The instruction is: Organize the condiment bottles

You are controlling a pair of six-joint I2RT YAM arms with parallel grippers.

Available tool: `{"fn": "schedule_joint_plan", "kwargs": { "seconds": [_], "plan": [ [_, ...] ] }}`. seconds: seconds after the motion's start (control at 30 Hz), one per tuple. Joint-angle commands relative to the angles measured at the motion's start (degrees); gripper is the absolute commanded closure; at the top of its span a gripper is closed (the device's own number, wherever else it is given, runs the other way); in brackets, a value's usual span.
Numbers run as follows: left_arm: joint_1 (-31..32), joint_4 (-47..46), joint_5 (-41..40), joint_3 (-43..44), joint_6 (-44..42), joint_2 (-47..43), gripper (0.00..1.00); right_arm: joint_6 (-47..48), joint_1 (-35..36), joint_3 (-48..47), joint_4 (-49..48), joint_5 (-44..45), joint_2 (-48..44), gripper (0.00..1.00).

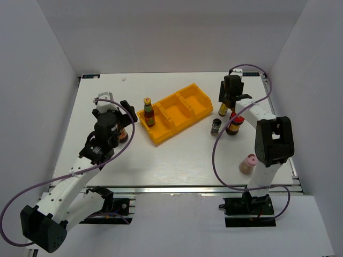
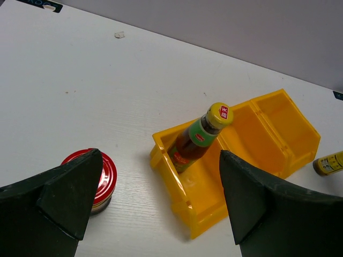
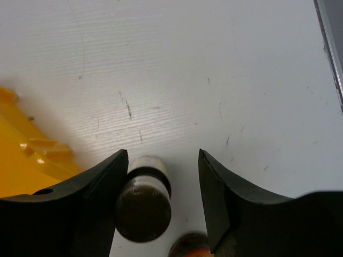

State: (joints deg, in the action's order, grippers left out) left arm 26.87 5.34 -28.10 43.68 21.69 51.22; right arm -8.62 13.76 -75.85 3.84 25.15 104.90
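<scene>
Table (image 1: 161,160) | sauce bottle (image 1: 148,112) in tray (image 1: 172,110) | right pincer (image 3: 163,155) perhaps straddles slim bottle (image 3: 143,206)

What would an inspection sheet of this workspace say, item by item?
Surface: white table, faint scratches.
Job's things: yellow-capped sauce bottle upright in the top view's leftmost compartment of the yellow tray; red-lidded jar on the table beside the left arm; slim yellow-capped bottle, dark-lidded jar, second red-lidded jar and pink-lidded shaker on the table right of the tray.
Clutter: small pale scrap near the far edge.
Grippers: left gripper open, empty; right gripper open, gripping nothing.
Cables: purple cable looping off each arm.
Surroundings: white walls on three sides.
</scene>
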Motion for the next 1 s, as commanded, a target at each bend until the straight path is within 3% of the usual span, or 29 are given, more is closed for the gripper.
{"fn": "schedule_joint_plan", "kwargs": {
  "seconds": [0.0,0.47,0.8,0.97],
  "plan": [
    [0.20,0.19,-1.52,-0.53,0.19,-0.51,0.02,0.62,-0.31,-3.69,-5.05,1.04,1.09,0.40],
    [0.20,-0.51,0.50,-0.62,-0.51,1.25,0.02,2.56,-0.31,-3.86,-7.79,-0.54,2.41,0.86],
    [0.20,1.25,0.85,-1.31,1.51,-1.65,0.02,6.07,0.39,-6.50,-4.28,-4.75,-6.44,0.94],
    [0.20,2.12,0.68,-2.37,3.62,-2.62,0.02,7.82,4.86,-3.17,-3.92,-8.89,-12.61,0.97]
  ]
}}
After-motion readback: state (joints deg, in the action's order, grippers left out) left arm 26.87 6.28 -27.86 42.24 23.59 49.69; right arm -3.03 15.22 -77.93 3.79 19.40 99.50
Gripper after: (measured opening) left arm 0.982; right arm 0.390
